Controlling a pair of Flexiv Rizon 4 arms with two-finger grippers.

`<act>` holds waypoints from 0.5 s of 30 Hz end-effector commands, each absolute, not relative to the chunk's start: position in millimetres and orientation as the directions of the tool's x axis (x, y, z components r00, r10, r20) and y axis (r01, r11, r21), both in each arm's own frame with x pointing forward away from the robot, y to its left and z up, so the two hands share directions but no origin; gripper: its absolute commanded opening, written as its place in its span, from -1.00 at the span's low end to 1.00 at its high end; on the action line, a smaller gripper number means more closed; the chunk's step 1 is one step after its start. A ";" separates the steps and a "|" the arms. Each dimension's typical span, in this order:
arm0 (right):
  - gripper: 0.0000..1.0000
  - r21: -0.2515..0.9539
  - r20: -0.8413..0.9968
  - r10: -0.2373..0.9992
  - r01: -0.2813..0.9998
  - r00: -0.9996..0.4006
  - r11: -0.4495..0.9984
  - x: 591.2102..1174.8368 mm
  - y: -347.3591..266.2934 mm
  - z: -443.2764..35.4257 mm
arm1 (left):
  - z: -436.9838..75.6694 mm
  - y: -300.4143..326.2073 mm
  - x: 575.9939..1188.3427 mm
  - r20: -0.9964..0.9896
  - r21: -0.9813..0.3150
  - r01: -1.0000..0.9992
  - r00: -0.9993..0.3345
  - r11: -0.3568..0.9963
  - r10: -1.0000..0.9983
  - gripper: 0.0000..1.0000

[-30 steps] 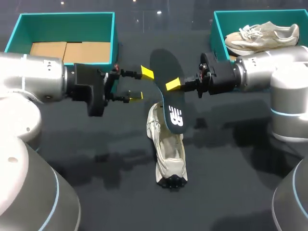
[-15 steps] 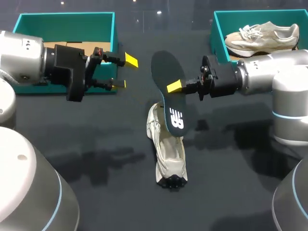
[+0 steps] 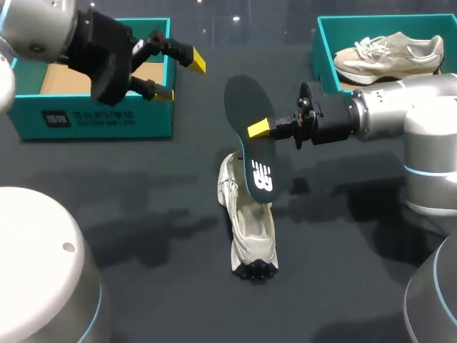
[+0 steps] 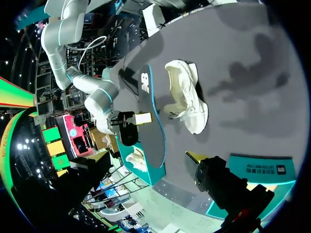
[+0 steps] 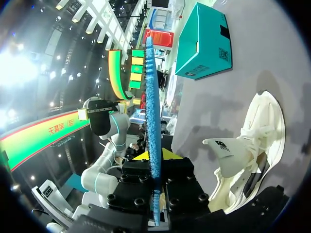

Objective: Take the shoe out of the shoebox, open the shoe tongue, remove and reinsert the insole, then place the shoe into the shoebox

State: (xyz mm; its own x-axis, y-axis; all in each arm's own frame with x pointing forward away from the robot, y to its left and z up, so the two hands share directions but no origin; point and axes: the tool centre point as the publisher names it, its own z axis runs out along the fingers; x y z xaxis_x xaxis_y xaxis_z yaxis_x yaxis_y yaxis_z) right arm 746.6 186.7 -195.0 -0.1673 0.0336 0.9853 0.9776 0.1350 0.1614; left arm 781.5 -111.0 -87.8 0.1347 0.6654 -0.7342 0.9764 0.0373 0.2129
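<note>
A dark insole (image 3: pixel 251 143) with a white logo is held roughly flat above the white shoe (image 3: pixel 250 229), which lies in the middle of the table. My right gripper (image 3: pixel 258 128) is shut on the insole's side. In the right wrist view the insole (image 5: pixel 151 111) runs edge-on between the yellow tips of that gripper (image 5: pixel 154 154), with the shoe (image 5: pixel 250 141) below and beside it. My left gripper (image 3: pixel 178 75) hangs open and empty over the front right corner of the left shoebox (image 3: pixel 93 118). The left wrist view shows the insole (image 4: pixel 151 126) and the shoe (image 4: pixel 187 94) far ahead.
The teal left shoebox holds only brown cardboard (image 3: pixel 75 75). A second teal shoebox (image 3: pixel 321 50) at the back right holds another pale shoe (image 3: pixel 389 53). The dark tabletop (image 3: pixel 143 271) lies bare around the middle shoe.
My left arm has drawn away from the insole, going left and back to the left shoebox, fingers still open. The right gripper and insole have stayed put.
</note>
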 end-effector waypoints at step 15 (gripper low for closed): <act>-1.00 0.162 0.985 0.035 0.978 -0.168 0.133 745.4 186.9 -195.2 | -33.4 -138.4 793.1 -0.441 0.107 0.991 0.117 -0.078 0.890 1.00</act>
State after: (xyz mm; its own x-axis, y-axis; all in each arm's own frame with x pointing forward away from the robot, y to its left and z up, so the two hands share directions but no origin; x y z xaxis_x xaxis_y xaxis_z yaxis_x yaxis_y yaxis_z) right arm 746.5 186.3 -194.9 -0.1676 0.0337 0.9853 0.9776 0.1348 0.1617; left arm 784.6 -129.0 -43.5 0.1464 0.7567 -0.6372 0.9843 -0.0472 0.1701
